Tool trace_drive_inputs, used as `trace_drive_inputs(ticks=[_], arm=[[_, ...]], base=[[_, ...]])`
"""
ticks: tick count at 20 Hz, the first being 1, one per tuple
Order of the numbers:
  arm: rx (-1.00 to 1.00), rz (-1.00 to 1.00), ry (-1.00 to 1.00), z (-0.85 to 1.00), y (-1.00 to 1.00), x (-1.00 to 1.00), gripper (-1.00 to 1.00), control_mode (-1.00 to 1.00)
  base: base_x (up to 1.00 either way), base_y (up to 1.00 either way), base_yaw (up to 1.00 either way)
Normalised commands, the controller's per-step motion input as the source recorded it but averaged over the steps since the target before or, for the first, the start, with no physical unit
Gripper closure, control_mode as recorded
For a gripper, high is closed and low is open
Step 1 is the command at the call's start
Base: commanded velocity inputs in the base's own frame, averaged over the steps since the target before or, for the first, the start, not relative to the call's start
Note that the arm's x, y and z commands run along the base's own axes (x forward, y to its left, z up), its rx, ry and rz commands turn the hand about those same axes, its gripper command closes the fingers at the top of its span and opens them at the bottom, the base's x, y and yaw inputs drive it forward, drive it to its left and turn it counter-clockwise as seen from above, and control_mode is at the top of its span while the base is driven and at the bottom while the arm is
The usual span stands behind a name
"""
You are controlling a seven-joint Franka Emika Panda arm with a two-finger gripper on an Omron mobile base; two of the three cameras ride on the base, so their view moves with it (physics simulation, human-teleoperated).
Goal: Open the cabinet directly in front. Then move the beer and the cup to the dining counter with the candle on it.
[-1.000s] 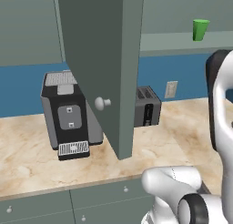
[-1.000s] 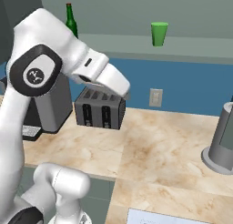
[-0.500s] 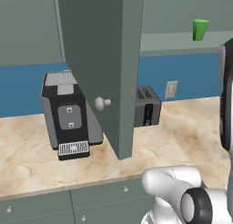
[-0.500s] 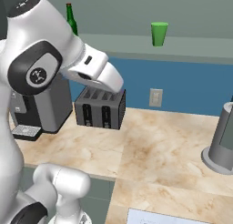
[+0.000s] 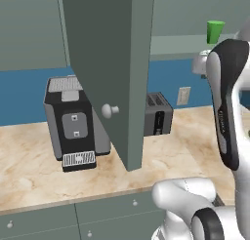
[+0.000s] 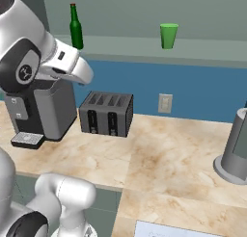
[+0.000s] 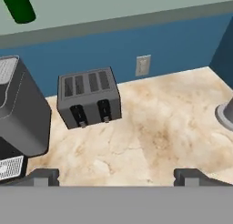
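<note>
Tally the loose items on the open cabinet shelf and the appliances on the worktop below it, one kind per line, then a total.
beer: 1
cup: 1
coffee machine: 1
toaster: 1
grey appliance at the right edge: 1
Total: 5

Beer (image 7: 18, 7) cut by hand view's top edge; neck unseen.

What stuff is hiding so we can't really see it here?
- beer: hand view, top edge cuts off its neck and cap.
- coffee machine: right base view, the robot's arm covers its top.
- toaster: left base view, the open cabinet door hides its left part.
- grey canister: right base view, cut by the right edge.
- claw: hand view, just the two tips peek up, wide apart.
</note>
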Motion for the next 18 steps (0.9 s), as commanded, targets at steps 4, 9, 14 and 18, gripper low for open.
trace_drive_inputs(ticks=[4, 9, 14, 18], arm=[[-0.01, 0.37, -0.1, -1.0, 0.65, -0.02, -1.0, -1.0], [0.06, 0.26, -0.01, -0.69, 0.25, -0.03, -1.0, -1.0], [0.0, 0.0, -0.11, 0.51, 0.18, 0.0, -1.0, -1.0], [0.0, 0.0, -0.02, 0.85, 0.21, 0.0, -1.0, -1.0]], base=[[0.0, 0.0, 0.0], [0.0, 0.0, 0.0], [0.0, 0.0, 0.0], [0.0, 0.0, 0.0]])
